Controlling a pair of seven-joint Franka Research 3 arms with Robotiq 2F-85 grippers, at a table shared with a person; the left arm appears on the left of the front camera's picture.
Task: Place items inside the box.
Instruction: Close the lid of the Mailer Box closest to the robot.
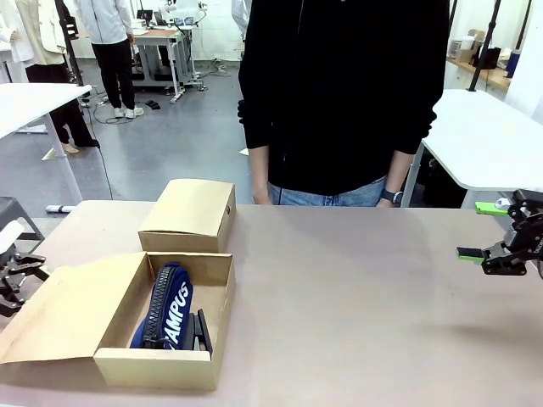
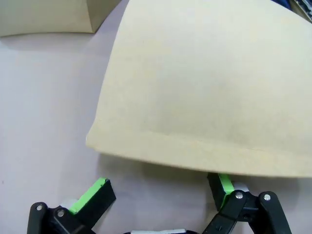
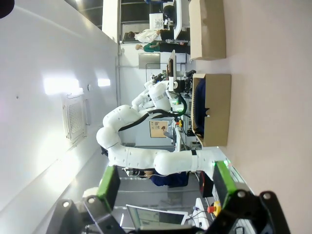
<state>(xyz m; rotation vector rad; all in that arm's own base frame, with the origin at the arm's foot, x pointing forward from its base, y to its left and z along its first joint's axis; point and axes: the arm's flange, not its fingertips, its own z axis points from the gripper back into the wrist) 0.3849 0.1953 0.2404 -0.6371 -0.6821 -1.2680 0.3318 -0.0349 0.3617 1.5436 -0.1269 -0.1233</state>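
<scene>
An open cardboard box (image 1: 153,369) stands at the table's near left, its lid flap (image 1: 64,309) folded out to the left. Inside lie a navy zip pouch (image 1: 170,305) lettered "CAMPUS" and, beside it, a black stapler (image 1: 202,332). My left gripper (image 1: 15,273) sits at the left edge beside the flap. In the left wrist view its fingers (image 2: 92,197) stand open and empty just under the flap (image 2: 204,87). My right gripper (image 1: 478,231) hovers open and empty at the far right, well away from the box (image 3: 214,109).
A second, closed cardboard box (image 1: 188,216) stands behind the open one. A person in a black top (image 1: 339,93) stands at the far edge, hands hanging down. The table's middle and right (image 1: 356,305) are bare. White tables flank both sides.
</scene>
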